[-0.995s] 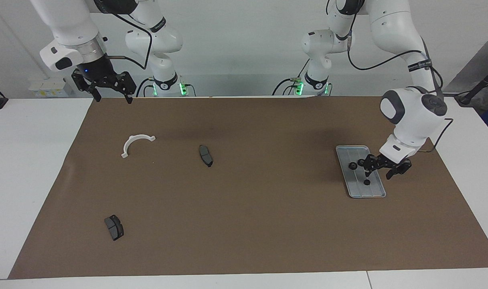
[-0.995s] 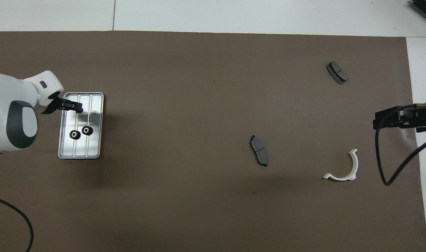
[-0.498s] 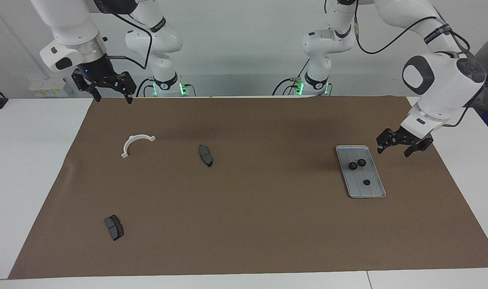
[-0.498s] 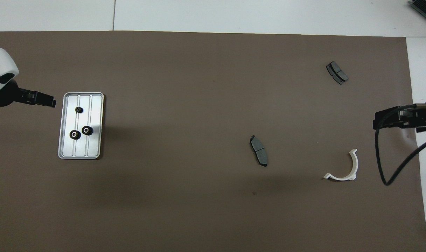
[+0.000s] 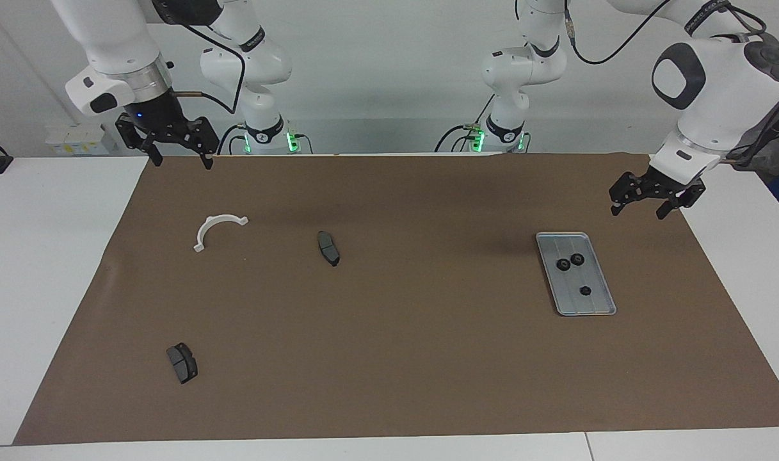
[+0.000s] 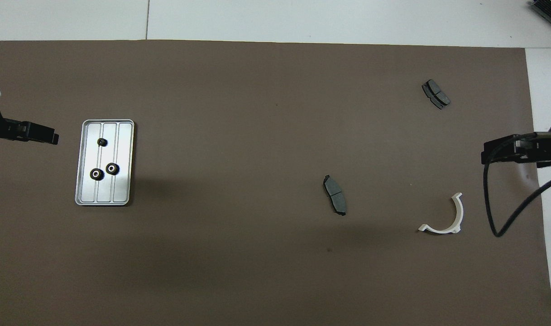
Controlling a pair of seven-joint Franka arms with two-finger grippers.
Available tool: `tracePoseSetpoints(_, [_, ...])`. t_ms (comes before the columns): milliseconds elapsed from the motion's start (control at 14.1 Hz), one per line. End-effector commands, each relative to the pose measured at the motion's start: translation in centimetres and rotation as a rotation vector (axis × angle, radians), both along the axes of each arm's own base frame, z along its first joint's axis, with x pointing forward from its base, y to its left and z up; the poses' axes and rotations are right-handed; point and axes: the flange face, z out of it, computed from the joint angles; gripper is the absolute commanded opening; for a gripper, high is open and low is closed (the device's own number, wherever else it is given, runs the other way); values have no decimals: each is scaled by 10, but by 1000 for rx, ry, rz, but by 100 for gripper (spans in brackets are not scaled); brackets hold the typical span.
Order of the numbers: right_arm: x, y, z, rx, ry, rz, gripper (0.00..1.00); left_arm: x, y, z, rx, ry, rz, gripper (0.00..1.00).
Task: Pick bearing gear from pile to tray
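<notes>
Bench [image 5: 389, 410] under brown mat [image 5: 427, 358].
Tray [image 5: 595, 308] at left arm's end; three bearing gears [image 5: 577, 259] inside, two close together, one apart.
Left claw [image 5: 649, 200] spread, empty, raised over mat beside tray.
Right claw [image 5: 178, 150] spread, waiting over mat edge.
Leftovers: two dark pads [image 5: 328, 248], white half-ring bracket [image 5: 217, 229]; no gear visible outside tray.
Risk, judged: further pick grabs pad by mistake; low pass nudges tray, gears roll.

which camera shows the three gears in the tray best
The overhead view: the gears lie spread in the tray, two showing pale centres. The facing view shows them as three dark dots, seen slantwise.
</notes>
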Motion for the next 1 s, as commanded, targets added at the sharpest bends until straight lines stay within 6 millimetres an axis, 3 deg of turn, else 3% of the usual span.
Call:
tracePoseSetpoints(0, [10, 9, -3, -2, -12, 28, 100, -2, -10, 15, 28, 22, -9, 100])
tracePoseSetpoints(427, [12, 11, -3, -13, -19, 15, 100, -10, -20, 34, 24, 63, -22, 100])
tracePoseSetpoints(924, [11, 18, -5, -15, -8, -4, 100, -34, -30, 66, 22, 52, -31, 100])
